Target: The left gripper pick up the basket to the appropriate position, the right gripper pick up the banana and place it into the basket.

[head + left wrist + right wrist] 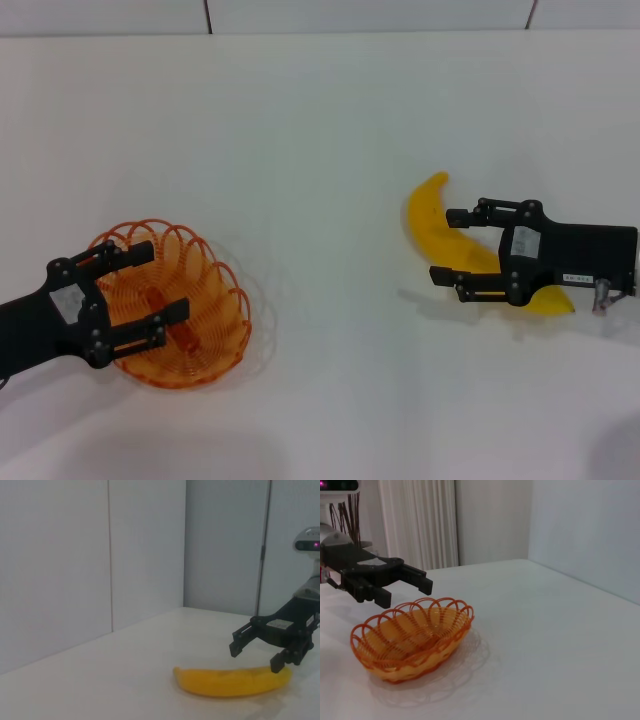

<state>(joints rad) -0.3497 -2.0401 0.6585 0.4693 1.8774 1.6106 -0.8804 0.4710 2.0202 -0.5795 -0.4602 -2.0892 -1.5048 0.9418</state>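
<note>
The orange wire basket (215,290) sits on the white table at the left. My left gripper (165,283) is open and hovers over the basket's left side, not touching it; the right wrist view shows the gripper (407,592) a little above the basket's rim (415,630). The yellow banana (430,215) lies on the table at the right. My right gripper (447,245) is open and straddles the banana's middle from above. In the left wrist view this gripper (255,659) hangs just above the banana (225,682), one finger close to its end.
The white table (320,150) runs to a pale wall at the back (300,15). Bare tabletop lies between basket and banana. The robot's own body (307,545) shows behind the right gripper in the left wrist view.
</note>
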